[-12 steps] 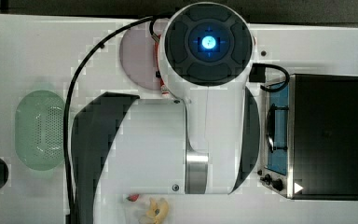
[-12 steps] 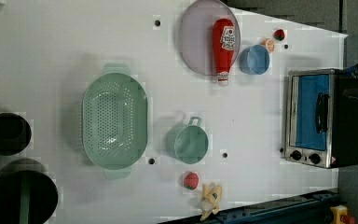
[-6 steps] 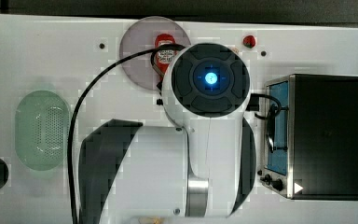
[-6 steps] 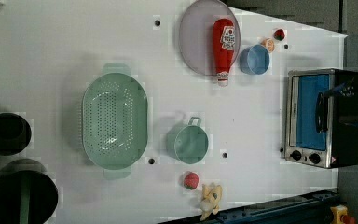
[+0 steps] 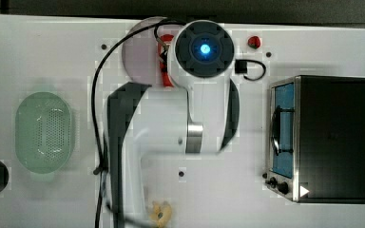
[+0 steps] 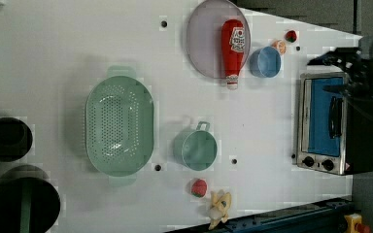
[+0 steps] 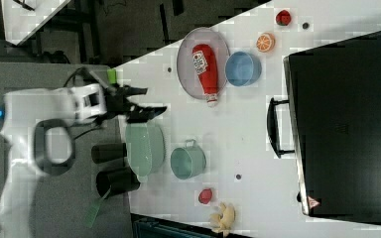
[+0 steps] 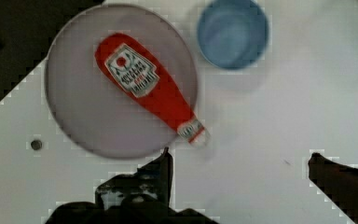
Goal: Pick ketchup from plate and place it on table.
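Ketchup (image 8: 151, 92) lies flat on the plate (image 8: 79, 126), cap end overhanging the rim onto the table (image 8: 270, 121); label faces up. Blue dish (image 8: 233, 31) sits just beside the plate, beyond the cap. Gripper (image 8: 240, 161) hovers above, holding nothing, jaws spread wide; the bottle lies ahead of the gap, not yet between them. One fingertip (image 8: 165, 161) is near the cap. Judged: approach phase. The wide spread suits straddling the bottle's narrow neck; the wrist likely needs turning to cross it.

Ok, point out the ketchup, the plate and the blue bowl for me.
ketchup (image 6: 234, 46), left view, on its red body.
plate (image 6: 204, 39), left view, bare surface beside the bottle.
blue bowl (image 6: 265, 62), left view, its inside.
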